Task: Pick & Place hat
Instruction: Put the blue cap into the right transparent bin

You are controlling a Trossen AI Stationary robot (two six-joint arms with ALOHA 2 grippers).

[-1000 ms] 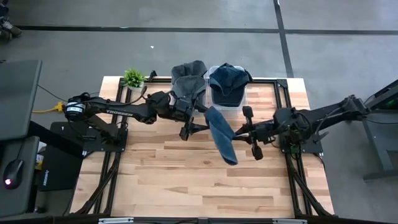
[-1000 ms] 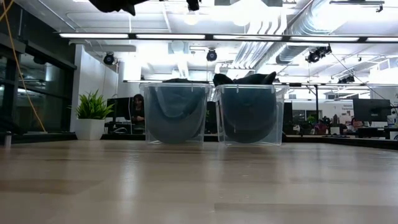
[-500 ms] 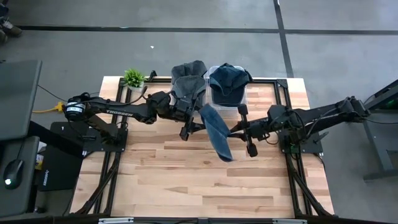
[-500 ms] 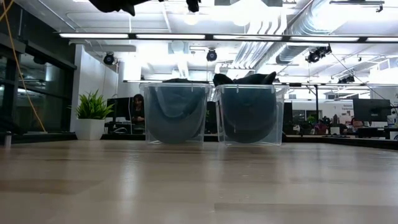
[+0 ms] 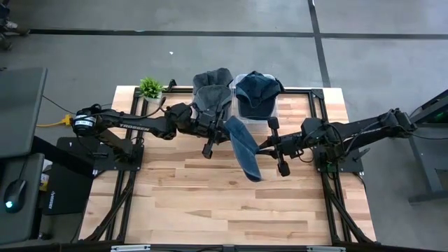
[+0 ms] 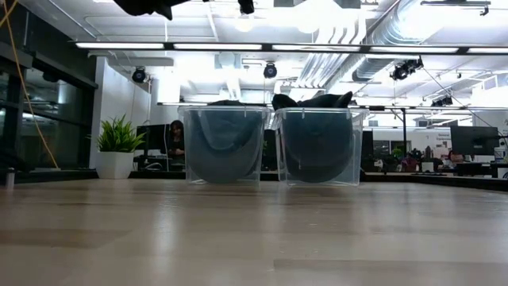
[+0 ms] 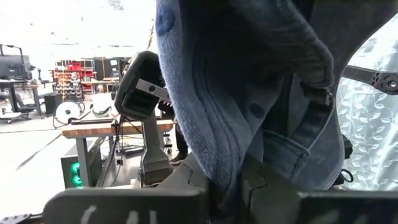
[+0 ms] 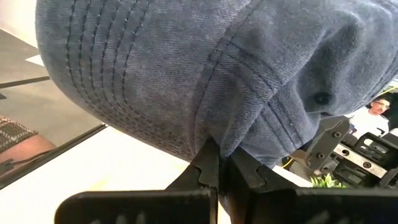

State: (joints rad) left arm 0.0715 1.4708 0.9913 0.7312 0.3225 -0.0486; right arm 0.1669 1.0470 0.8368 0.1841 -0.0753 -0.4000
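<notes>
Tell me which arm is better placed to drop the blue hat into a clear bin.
Probably the left. Both the left gripper and the right gripper are clamped on the hat, but the left sits right beside the left bin; the right is farther off.

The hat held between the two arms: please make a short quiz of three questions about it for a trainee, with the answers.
1. True or false: the hat lies flat on the table.
2. Which grippers hold the hat? A) left only B) right only C) both
3. Fill in: the two clear bins at the table's far edge each hold a ____.

Key
1. False. It hangs in the air between the arms.
2. C. The left gripper and the right gripper are each shut on its cloth.
3. Hat.
</notes>
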